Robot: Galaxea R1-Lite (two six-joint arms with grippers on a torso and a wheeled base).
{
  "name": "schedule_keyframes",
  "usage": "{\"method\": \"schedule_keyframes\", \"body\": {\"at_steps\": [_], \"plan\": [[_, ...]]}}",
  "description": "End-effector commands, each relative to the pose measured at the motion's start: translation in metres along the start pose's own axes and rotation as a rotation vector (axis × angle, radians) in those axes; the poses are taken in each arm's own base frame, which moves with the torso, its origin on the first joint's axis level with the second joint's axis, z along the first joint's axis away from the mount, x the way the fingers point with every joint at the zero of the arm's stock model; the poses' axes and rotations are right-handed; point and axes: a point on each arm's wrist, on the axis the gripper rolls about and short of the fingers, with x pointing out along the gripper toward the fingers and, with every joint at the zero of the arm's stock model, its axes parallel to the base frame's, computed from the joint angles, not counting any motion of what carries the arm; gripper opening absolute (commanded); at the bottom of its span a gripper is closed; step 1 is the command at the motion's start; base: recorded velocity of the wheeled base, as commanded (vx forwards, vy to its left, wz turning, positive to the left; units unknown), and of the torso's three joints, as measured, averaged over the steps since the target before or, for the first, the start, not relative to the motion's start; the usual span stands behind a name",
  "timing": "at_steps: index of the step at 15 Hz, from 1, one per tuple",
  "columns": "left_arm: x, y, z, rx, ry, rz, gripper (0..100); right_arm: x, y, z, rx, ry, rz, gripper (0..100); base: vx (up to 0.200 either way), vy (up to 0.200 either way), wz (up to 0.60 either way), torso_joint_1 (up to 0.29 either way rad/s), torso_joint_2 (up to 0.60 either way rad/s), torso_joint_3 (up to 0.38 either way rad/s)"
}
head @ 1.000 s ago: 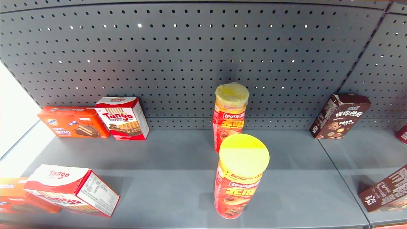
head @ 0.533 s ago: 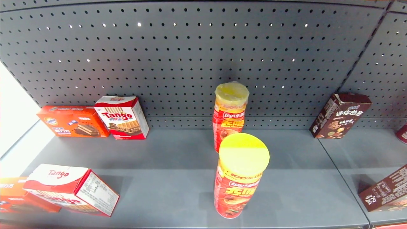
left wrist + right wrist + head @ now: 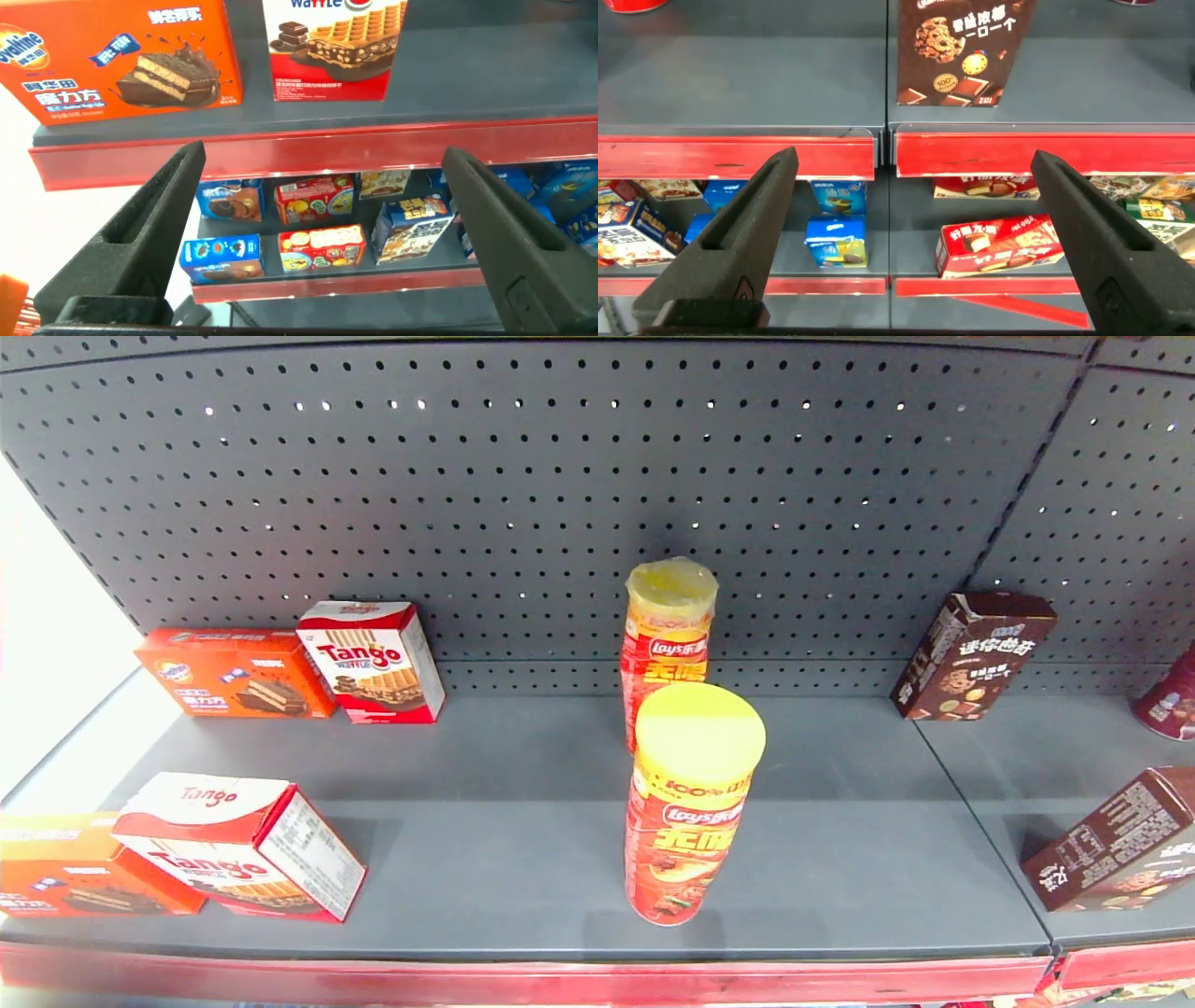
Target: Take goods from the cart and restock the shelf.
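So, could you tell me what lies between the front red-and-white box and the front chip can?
In the head view, only bare grey shelf separates the front red-and-white box from the front chip can.

Left gripper [image 3: 322, 154]: two matte black fingers [image 3: 131, 247], wedge-shaped, broad at the base and narrowing to blunt tips. One has a rectangular recess along its side, the other a small round hole near the base. Right gripper [image 3: 915, 157]: same black build, same recess and hole.
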Motion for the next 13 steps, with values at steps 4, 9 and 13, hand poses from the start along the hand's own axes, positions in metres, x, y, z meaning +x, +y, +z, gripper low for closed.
{"method": "schedule_keyframes", "body": {"at_steps": [4, 9, 13], "plan": [[0.0000, 0.0000, 0.0000, 0.000, 0.000, 0.000, 100, 0.0001, 0.0000, -0.0001, 0.000, 0.003, 0.000, 100, 0.000, 0.000, 0.00, 0.000, 0.00, 0.000], [0.0000, 0.0000, 0.0000, 0.000, 0.000, 0.000, 100, 0.0001, 0.0000, -0.0001, 0.000, 0.003, 0.000, 100, 0.000, 0.000, 0.00, 0.000, 0.00, 0.000], [0.0000, 0.0000, 0.0001, 0.000, -0.002, 0.001, 100, 0.0001, 0.0000, 0.0001, 0.001, 0.001, 0.002, 100, 0.000, 0.000, 0.00, 0.000, 0.00, 0.000]]}}
